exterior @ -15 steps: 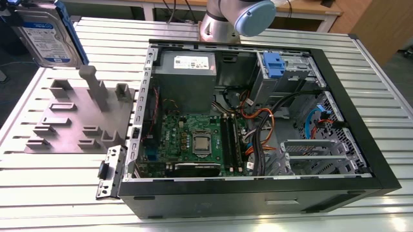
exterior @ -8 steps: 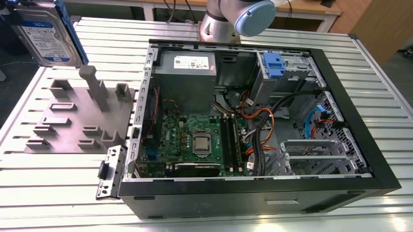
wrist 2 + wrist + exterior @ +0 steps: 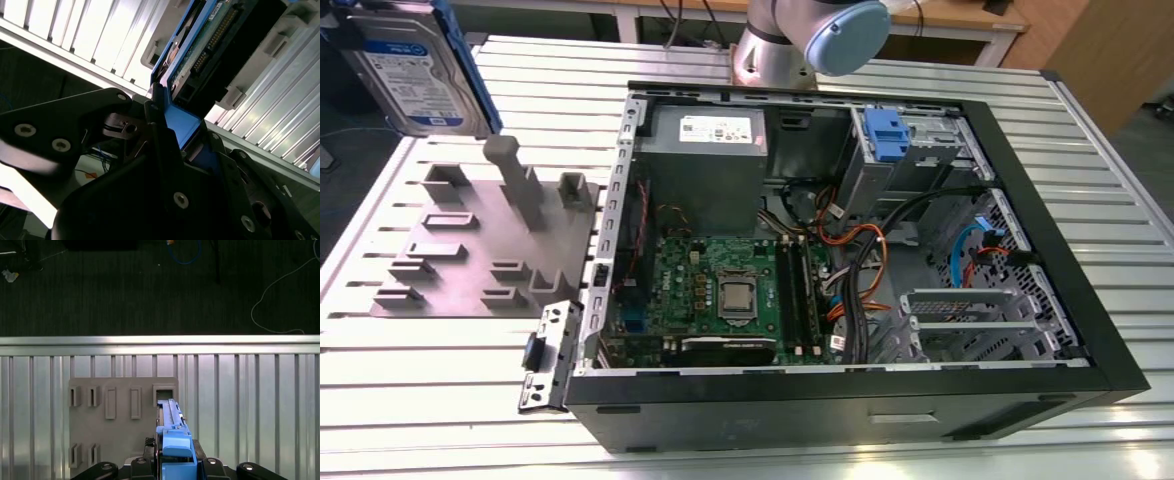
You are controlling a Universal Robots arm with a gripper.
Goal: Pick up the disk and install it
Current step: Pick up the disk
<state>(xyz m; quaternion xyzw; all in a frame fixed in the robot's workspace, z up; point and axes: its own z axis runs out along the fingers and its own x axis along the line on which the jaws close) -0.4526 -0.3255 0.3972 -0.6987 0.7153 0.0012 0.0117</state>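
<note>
The disk [image 3: 414,70], silver-grey with a white-and-blue label and blue rails, hangs upright in the air at the far left of the exterior view, above the table's back corner. In the first wrist view the disk [image 3: 172,430] appears edge-on over the grey fixture plate [image 3: 122,425]. My gripper [image 3: 175,462] is shut on its blue rail. In the second wrist view the black fingers [image 3: 160,125] clamp the blue rail of the disk [image 3: 210,40], whose connector edge faces the camera.
The open black computer case [image 3: 1067,260] lies on the ribbed metal table [image 3: 1121,200], motherboard and cables exposed. A drive bay with a blue plastic tab [image 3: 887,135] sits at its back right. The grey fixture plate [image 3: 467,250] with upright posts lies to the case's left. The arm's base [image 3: 781,45] stands behind the case.
</note>
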